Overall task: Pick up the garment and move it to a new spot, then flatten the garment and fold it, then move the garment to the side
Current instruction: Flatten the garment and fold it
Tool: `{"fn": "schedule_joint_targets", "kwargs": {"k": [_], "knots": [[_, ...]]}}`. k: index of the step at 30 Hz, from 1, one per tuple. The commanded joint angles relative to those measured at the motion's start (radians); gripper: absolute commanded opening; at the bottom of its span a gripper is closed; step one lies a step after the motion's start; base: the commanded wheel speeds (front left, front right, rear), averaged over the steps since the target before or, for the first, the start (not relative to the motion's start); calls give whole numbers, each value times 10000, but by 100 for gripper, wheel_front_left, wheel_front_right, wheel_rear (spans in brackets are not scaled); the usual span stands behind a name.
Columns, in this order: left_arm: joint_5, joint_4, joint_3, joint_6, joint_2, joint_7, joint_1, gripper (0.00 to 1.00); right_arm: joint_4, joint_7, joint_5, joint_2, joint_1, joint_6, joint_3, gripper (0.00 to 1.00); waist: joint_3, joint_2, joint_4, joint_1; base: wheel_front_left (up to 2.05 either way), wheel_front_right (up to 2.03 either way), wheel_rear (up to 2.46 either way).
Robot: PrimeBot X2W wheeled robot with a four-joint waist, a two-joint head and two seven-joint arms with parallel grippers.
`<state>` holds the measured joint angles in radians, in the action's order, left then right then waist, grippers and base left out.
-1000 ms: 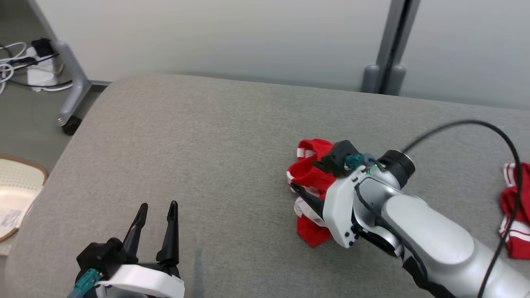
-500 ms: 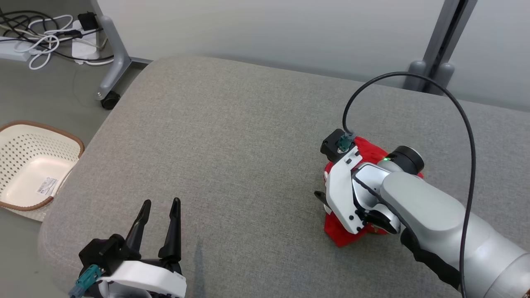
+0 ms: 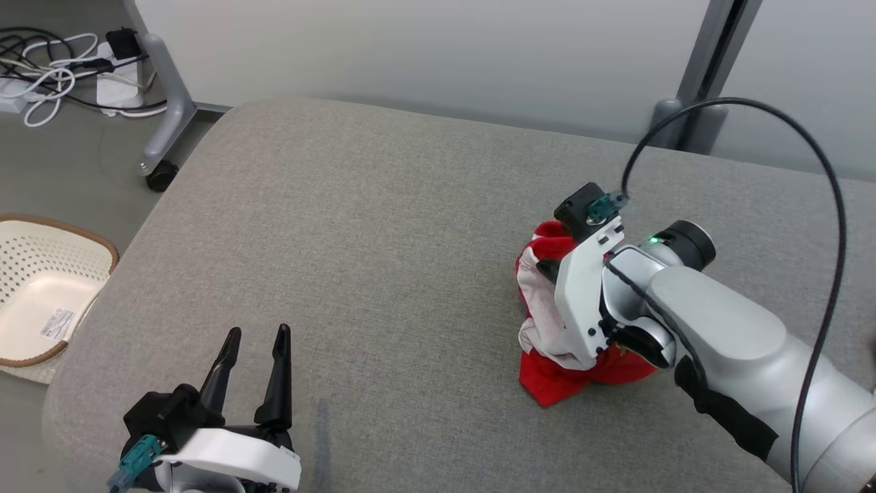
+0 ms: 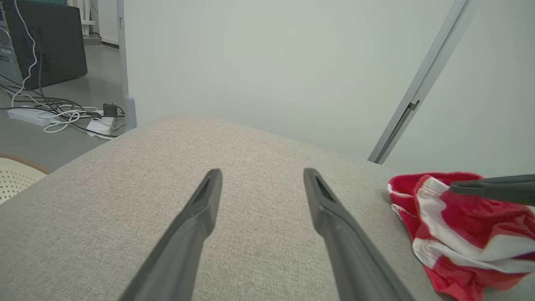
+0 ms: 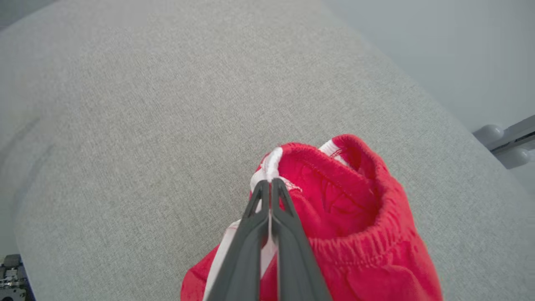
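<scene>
I see my right gripper (image 5: 271,182) pinched tight on the garment (image 5: 355,221); my left gripper (image 3: 259,333) has its fingers spread wide, empty.

A lab-like test room: pale partition (image 3: 410,41) on a castor (image 3: 159,179), tangled cables (image 3: 41,75) on the grey floor (image 3: 55,171).

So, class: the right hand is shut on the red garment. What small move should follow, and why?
Probably lift the right hand slightly: it pinches the white-trimmed edge of the garment, while the rest lies bunched on the grey cushion, and moving it needs it clear.
</scene>
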<state>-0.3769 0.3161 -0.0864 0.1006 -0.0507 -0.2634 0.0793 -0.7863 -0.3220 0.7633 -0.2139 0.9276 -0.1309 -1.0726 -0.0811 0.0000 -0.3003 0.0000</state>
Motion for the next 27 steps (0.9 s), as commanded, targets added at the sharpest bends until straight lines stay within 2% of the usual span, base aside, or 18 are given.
{"fn": "schedule_joint_targets", "kwargs": {"k": [1,6,13,20,27], "knots": [[70,-15,53,41,-27,-10,18,100,67,257,139,-120,7,2,119,0,122,0,198,0,0,0,0],[195,-31,149,87,-28,-10,-81,100,604,1334,808,-603,-456,1,936,0,285,0,723,0,0,0,0],[340,-88,208,123,-57,-10,-155,100,1808,2160,1641,-1879,-1732,1,2162,0,306,0,1519,0,0,0,0],[396,-90,173,161,-102,-10,-45,100,2694,2218,1999,-2642,-3459,1,3193,0,239,0,2129,0,0,0,0],[436,-72,151,183,-120,-10,-10,100,3388,2051,1984,-3044,-4855,1,4212,0,204,0,2480,0,0,0,0]]}}
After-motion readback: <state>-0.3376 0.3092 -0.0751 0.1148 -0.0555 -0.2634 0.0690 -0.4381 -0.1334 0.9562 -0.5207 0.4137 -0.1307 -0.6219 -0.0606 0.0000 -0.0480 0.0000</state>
